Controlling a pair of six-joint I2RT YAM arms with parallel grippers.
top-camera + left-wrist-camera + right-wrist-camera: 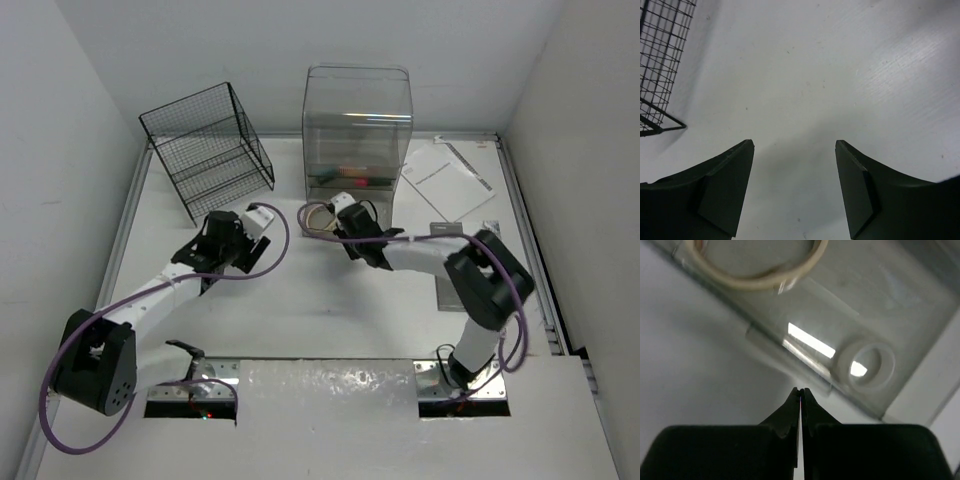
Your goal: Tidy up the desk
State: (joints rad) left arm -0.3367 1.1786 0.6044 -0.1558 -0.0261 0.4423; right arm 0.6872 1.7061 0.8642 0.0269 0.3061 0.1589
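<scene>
Seemingly idle, the left pincer [794, 145] hangs released over the white counter [300, 310] beside the wire basket [205, 145]; the right pincer [801, 390], clenched empty, meets the clear bin [357, 120], likely to nudge it.

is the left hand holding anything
No, the left hand is open, with only the bare desk showing in its gap.
</scene>
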